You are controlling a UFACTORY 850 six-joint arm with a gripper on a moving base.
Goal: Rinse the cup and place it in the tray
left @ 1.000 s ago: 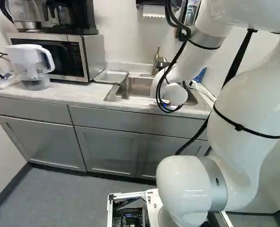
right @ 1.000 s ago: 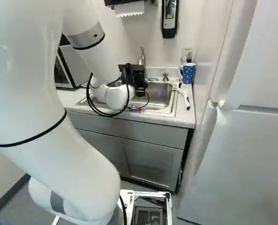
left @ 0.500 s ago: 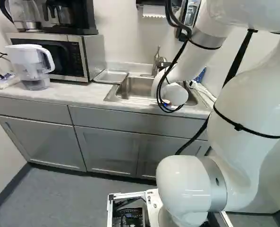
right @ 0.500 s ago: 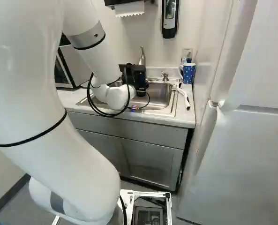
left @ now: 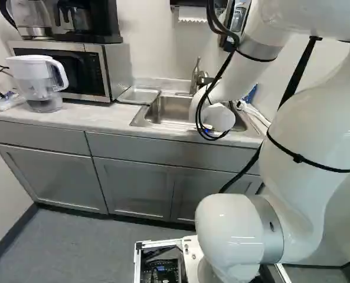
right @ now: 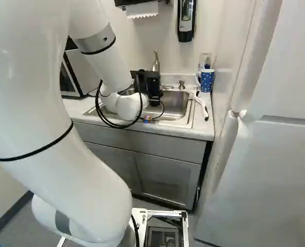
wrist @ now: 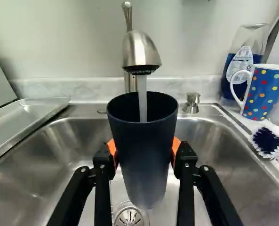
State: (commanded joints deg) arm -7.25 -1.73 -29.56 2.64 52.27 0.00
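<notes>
From my remote station, I had the hand (right: 153,96) pinching a dark cup (wrist: 141,153) upright as water (wrist: 142,101) from the faucet (wrist: 140,49) ran into it, above a steel sink (wrist: 40,165). Left of the hand, a metal tray (wrist: 28,122) lay beside the sink; farther left, a microwave (left: 62,71) and pitcher (left: 42,82) occupied the pale surface (left: 98,118). A spotted mug (wrist: 267,94) stood to the hand's right, near a brush (wrist: 271,141).
</notes>
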